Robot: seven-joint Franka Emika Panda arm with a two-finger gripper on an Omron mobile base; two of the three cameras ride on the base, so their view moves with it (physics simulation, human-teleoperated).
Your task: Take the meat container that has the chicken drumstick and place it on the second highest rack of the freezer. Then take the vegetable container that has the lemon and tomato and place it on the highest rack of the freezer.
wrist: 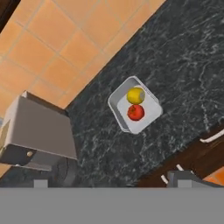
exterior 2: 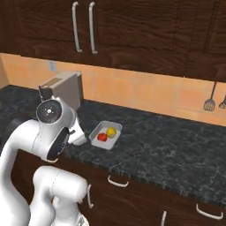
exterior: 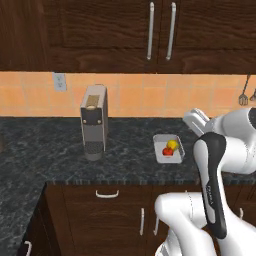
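The vegetable container (wrist: 134, 110) sits on the dark tabletop (wrist: 183, 65) about midway between the wall and its front edge, holding the lemon (wrist: 135, 95) and the tomato (wrist: 135, 112) side by side and touching. In the hand view it lies above and slightly right of centre, about 1 o'clock from the gripper (wrist: 109, 183), whose fingers stand spread wide and hold nothing, well clear of the tray. The tray's long axis runs 11 to 5 in that view, with the lemon at the wall end.

My judgement is that the hand must descend and advance towards 1 o'clock and align with a rim.

The hand view gives the tray outline and the coffee machine (wrist: 39, 131) at 9 o'clock. The left base view places the tray (exterior: 168, 148) at 3 o'clock from the machine (exterior: 94, 128).
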